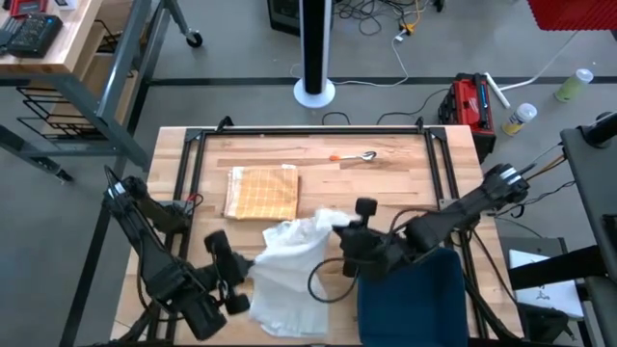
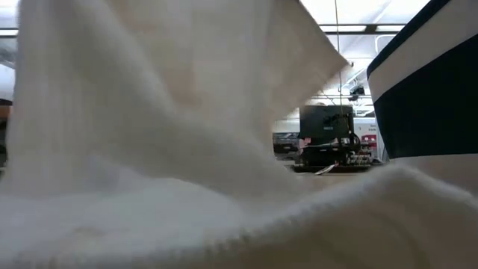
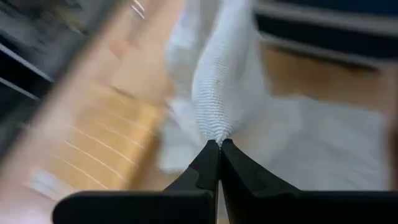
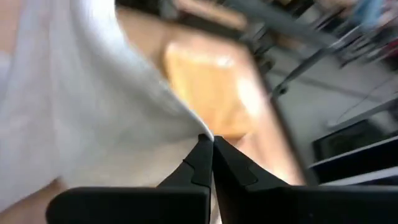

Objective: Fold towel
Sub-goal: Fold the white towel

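High view: I log white towel (image 1: pixel 289 270), soft ribbed knit, held up over table's near part. Left gripper (image 3: pixel 217 146) pinches one fold; right gripper (image 4: pixel 208 142) clamps another edge. Yellow checked cloth (image 1: pixel 261 191) folded square on slatted wood table (image 1: pixel 386 183); spoon (image 1: pixel 359 156) beyond. Grey floor, cables around.

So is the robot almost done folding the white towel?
Not yet. One yellow checked cloth already lies folded flat on the table. The white towel hangs between the grippers, not flat. The left gripper has its fingers shut on a pinch of the white towel, and the right gripper is shut on its edge. Spreading it out and folding it are still left.
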Robot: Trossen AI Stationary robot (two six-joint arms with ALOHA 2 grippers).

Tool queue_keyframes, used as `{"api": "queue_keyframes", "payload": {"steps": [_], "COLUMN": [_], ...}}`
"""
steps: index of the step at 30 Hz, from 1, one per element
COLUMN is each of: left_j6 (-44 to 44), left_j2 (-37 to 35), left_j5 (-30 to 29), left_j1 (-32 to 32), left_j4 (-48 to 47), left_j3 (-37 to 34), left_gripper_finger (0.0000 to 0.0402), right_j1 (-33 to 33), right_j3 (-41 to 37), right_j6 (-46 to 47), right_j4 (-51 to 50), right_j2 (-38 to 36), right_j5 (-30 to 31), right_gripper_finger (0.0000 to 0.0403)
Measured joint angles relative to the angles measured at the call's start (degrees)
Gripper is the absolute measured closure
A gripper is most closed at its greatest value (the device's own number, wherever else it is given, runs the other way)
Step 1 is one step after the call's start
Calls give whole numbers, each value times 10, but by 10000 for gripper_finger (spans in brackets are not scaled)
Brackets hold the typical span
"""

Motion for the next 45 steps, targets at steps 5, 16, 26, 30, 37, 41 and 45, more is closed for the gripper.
{"api": "queue_keyframes", "payload": {"steps": [5,16,26,30,37,41,45], "left_j6": [35,113,93,99,125,120,97], "left_j2": [14,63,128,125,74,40,31], "left_j5": [56,105,181,181,181,158,132], "left_j1": [-8,-12,-7,-7,-14,-18,-20], "left_j4": [179,748,985,984,915,780,608], "left_j3": [-75,-329,-433,-423,-382,-344,-305], "left_gripper_finger": [401,398,373,361,340,346,356], "right_j1": [20,27,24,24,24,23,23], "right_j3": [-93,-189,-171,-165,-155,-150,-149], "right_j6": [71,103,64,50,12,-1,1], "right_j4": [42,161,162,159,157,155,144], "right_j2": [34,67,66,67,67,67,67], "right_j5": [-46,-161,-159,-117,-23,-14,-17], "right_gripper_finger": [403,403,403,403,403,403,403]}}
